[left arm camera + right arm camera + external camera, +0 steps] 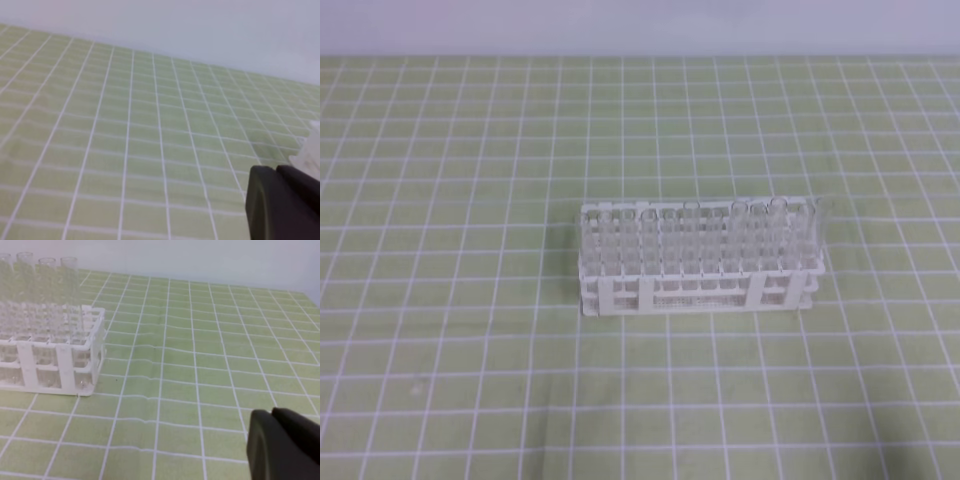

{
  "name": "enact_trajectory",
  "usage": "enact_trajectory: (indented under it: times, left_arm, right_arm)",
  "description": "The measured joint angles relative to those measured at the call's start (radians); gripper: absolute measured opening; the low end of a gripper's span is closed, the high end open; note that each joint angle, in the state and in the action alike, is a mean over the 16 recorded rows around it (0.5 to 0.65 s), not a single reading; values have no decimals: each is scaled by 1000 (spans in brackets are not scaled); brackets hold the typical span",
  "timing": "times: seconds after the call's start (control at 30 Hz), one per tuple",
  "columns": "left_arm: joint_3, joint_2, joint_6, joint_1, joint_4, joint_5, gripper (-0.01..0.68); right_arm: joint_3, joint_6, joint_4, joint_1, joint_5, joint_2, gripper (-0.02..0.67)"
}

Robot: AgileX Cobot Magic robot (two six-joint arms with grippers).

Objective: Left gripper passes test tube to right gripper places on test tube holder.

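Observation:
The white lattice test tube holder (698, 290) stands mid-mat with rows of clear tubes in it. Its right end fills the left of the right wrist view (65, 360), and a blurred corner (311, 150) shows in the left wrist view. A few taller clear tubes (69, 285) stand along its right end. No separate test tube lies on the mat or hangs in a gripper. Only a black edge of the left gripper (282, 202) and of the right gripper (282, 445) shows, low right in each wrist view, both well apart from the rack. Neither arm appears in the high view.
A green mat with a white grid (470, 350) covers the table. A pale wall (640, 25) rises behind its far edge.

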Motion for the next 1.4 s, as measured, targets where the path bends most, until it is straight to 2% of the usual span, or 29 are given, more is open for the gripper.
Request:
enact_trajectory:
  times: [0.5,1.07,1.4]
  left_arm:
    - [50,-71,31,-2,-29,34,-3]
    - [48,-66,292,-1,-170,77,-3]
    - [48,-66,304,-1,-175,75,-3]
  right_arm:
    - [0,0,0,-5,0,0,-16]
    - [0,0,0,-5,0,0,-17]
    - [0,0,0,-5,0,0,-18]
